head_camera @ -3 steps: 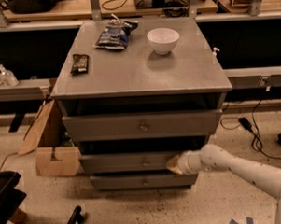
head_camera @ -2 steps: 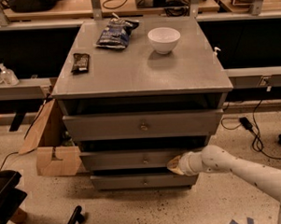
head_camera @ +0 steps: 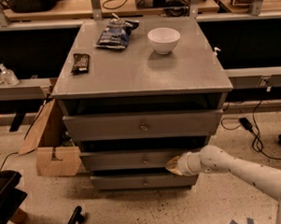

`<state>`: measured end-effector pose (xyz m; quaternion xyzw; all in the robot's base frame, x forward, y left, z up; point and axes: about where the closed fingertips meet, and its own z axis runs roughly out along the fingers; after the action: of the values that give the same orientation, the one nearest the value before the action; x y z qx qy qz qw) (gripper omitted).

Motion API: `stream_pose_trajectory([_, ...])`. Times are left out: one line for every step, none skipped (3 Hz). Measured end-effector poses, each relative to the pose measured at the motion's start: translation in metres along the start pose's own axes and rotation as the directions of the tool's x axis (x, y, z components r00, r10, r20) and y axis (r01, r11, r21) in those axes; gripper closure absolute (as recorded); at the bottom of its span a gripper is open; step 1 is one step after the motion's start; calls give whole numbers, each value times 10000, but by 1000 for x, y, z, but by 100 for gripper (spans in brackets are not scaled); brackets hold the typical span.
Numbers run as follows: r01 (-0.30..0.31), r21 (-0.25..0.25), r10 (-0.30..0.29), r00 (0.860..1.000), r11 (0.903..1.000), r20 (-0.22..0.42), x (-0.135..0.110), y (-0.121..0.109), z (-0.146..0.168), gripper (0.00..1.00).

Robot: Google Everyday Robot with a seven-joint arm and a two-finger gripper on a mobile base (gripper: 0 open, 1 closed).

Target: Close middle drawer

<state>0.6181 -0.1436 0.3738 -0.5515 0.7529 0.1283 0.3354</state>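
Gripper (head_camera: 173, 164) hardly moved since earlier, against middle drawer (head_camera: 128, 159) front's right end, grip state not discernible

A speckled beige hard floor (head_camera: 135, 210) fills the lower part of the view, dimly and warmly lit. At centre stands a grey metal cabinet whose flat top serves as the counter (head_camera: 138, 72). Behind it run long grey bench rails (head_camera: 18, 89) on both sides, with black shadow beneath, and a pale wooden worktop (head_camera: 56, 6) crosses the back. A brown cardboard box (head_camera: 56, 160) with an open flap leans just beside the cabinet's left side. Black cables (head_camera: 253, 130) trail over the floor at right. A black chair base (head_camera: 6, 197) shows at bottom left. The tool (head_camera: 173, 164) sits low against the cabinet's front right.
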Motion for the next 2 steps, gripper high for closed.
stream_pose_trajectory([3, -37, -3, 10000, 10000, 10, -1, 2, 2, 36])
stream_pose_trajectory([5, -72, -5, 10000, 10000, 19, -1, 3, 4, 12])
